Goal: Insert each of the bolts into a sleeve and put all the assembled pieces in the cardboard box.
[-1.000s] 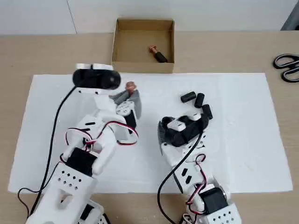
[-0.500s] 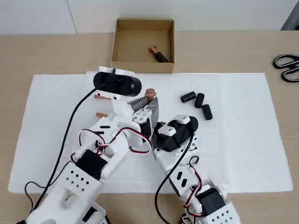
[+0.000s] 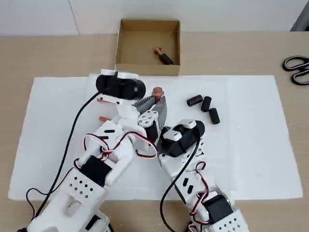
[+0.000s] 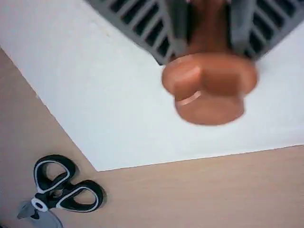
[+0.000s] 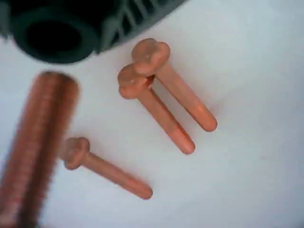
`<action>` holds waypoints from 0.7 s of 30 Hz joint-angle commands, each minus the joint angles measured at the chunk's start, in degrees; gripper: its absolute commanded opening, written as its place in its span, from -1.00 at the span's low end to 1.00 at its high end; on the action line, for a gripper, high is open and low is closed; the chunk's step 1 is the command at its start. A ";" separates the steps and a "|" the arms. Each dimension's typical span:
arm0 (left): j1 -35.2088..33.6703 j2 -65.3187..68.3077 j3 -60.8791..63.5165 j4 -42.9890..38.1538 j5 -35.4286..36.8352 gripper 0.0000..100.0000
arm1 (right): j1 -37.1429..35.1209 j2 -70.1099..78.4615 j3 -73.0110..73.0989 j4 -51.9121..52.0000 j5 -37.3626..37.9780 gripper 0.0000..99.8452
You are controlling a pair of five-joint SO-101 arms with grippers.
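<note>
My left gripper [image 3: 157, 98] is shut on a copper bolt [image 3: 157, 92], held above the white paper with its head up; its head [image 4: 209, 90] sits just past the grey fingers [image 4: 175, 23]. My right gripper [image 3: 162, 141] lies close beside and below it, shut on a black sleeve [image 5: 52, 35] whose open bore faces the camera. The held bolt's threaded shank [image 5: 35, 142] hangs near that sleeve, not inside it. Three loose bolts [image 5: 156, 114] lie on the paper. Three loose sleeves [image 3: 206, 103] lie to the right. The cardboard box [image 3: 147, 69] holds one assembled piece [image 3: 163, 56].
White paper [image 3: 251, 145] covers the middle of the wooden table. Scissors [image 3: 297, 67] lie at the far right edge, off the paper. Two loose bolts [image 3: 104, 119] show by the left arm. The two arms crowd together at the centre.
My left arm swung right with the bolt, towards the right gripper. My right gripper drew back left from the loose sleeves. Over the last half second both barely shifted.
</note>
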 commanded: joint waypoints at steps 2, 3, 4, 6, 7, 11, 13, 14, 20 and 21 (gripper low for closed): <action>0.18 -0.44 1.63 -4.84 0.09 -0.99 | -0.40 -1.10 -0.35 -1.36 -0.53 -0.99; 0.18 -0.53 2.42 -5.80 0.09 -0.99 | -0.40 -1.10 -0.35 -1.36 -0.53 -0.99; 0.18 -0.53 3.30 -6.59 0.09 -0.99 | -0.40 -1.10 -0.35 -1.36 -0.53 -0.99; 0.35 -0.53 4.88 -7.65 0.09 -0.99 | -0.40 -1.10 -0.35 -1.36 -0.53 -0.99; 0.97 -0.53 5.58 -7.91 0.00 -0.99 | -0.40 -1.10 -0.35 -1.36 -0.53 -0.99; 3.08 -0.53 8.04 -9.14 0.00 -0.99 | -0.22 -1.10 -0.35 -1.36 -0.53 -0.99; 3.43 -0.62 8.75 -9.14 0.00 -0.99 | -0.13 -1.10 -0.35 -1.36 -0.53 -0.99; 3.43 -0.62 9.10 -9.14 0.00 -0.99 | -0.13 -1.10 -0.35 -1.36 -0.53 -0.99; 3.16 -0.62 9.54 -8.88 0.00 -0.99 | -0.04 -1.10 -0.35 -1.36 -0.53 -0.99; 3.16 -0.62 9.63 -8.79 0.00 -0.99 | -0.04 -1.10 -0.35 -1.36 -0.53 -0.99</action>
